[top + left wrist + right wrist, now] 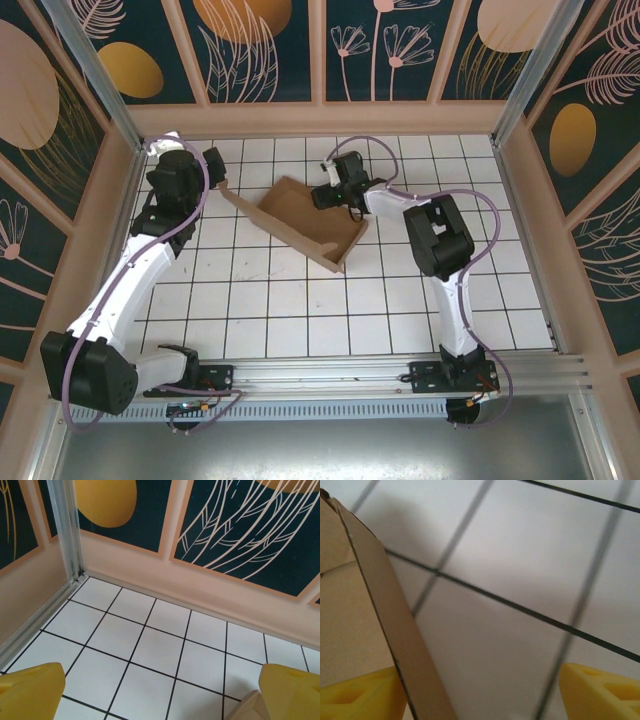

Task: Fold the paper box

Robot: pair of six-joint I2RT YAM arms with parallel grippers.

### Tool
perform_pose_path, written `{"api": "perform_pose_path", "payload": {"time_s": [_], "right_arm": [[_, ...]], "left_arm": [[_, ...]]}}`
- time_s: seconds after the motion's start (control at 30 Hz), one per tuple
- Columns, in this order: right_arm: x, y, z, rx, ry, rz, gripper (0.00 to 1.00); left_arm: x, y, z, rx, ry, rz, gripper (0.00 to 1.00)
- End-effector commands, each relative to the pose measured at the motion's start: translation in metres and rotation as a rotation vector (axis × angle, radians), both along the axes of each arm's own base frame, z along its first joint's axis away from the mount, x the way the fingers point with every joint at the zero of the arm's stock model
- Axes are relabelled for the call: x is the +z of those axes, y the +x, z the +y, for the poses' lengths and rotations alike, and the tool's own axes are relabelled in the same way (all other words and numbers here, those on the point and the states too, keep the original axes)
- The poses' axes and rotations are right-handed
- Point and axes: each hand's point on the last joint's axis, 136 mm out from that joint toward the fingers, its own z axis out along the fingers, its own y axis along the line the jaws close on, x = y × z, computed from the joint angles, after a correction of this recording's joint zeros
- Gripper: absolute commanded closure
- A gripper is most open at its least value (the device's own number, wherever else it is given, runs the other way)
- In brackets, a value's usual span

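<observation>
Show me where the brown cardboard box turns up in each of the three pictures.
Top external: the paper box lies mid-table, toward the far side, one wall raised.
Left wrist: just a pale tan corner, likely its flap, pokes in at the bottom edge, right of centre.
Right wrist: it takes up the left side, a raised wall running diagonally.
Shared landmark: the white tiled table with black grid lines.

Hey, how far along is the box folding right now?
Partly done: the paper box has a wall standing along its near-right edge. In hand: the right claw straddles an upright cardboard edge, jaws open; the left claw, open, sits by a flap corner. Left: the box lies open, other flaps unfolded.
</observation>
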Motion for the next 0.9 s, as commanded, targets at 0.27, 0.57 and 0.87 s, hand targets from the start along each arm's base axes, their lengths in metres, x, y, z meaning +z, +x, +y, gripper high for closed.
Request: {"api": "perform_pose_path", "payload": {"time_s": [0.27,0.57,0.87], "right_arm": [[0.035,-0.031,-0.149,-0.531,0.113,-0.044,0.24],[0.073,-0.084,-0.205,-0.643,0.164,-0.164,0.26],[0.018,-0.124,-0.192,-0.591,0.159,0.015,0.27]], "left_arm": [[-0.025,0.038,-0.046,-0.216,-0.066,0.015,0.01],[-0.038,0.047,-0.059,-0.282,-0.063,0.021,0.01],[-0.043,0.039,-0.056,-0.284,-0.045,0.004,0.02]]}}
